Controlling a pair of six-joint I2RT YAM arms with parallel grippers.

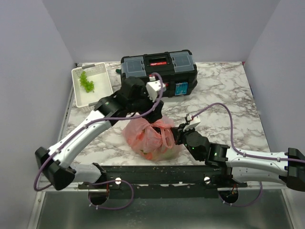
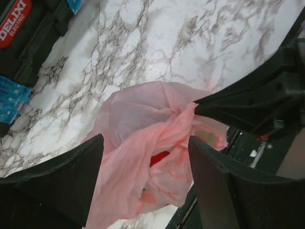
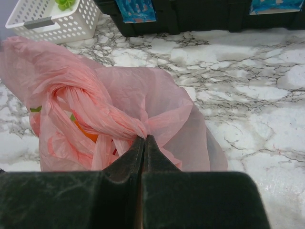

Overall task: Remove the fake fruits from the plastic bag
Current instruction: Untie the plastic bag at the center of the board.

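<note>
- The right gripper (image 3: 144, 141) had its fingers pressed together, pinching a gathered fold of the plastic bag (image 3: 159, 102) just beside the bag's twisted handles.
- In the left wrist view, this same gripper entered from the right and held the film at the bag's upper edge.
- The left gripper (image 2: 145, 164) had its fingers spread, with the bag's crumpled top lying between them. Whether either finger touched the film could not be determined.
- In the top view, the left arm reached in from the left and pointed down over the bag; the right arm lay low along the near edge and met the bag from the right.
- The bag sat on the marble table (image 1: 224, 95) near its front edge, between the two grippers.
- The fake fruits (image 3: 86, 134) were inside the bag, showing through the pink film only as orange, red and green patches. Individual fruits could not be identified.
- A black toolbox (image 1: 158, 71) stood behind the bag at the far side of the table, apart from it, with its lid closed.
- A white slotted basket (image 1: 90, 85) stood left of the toolbox and held a light green grape bunch (image 1: 86, 82).
</note>
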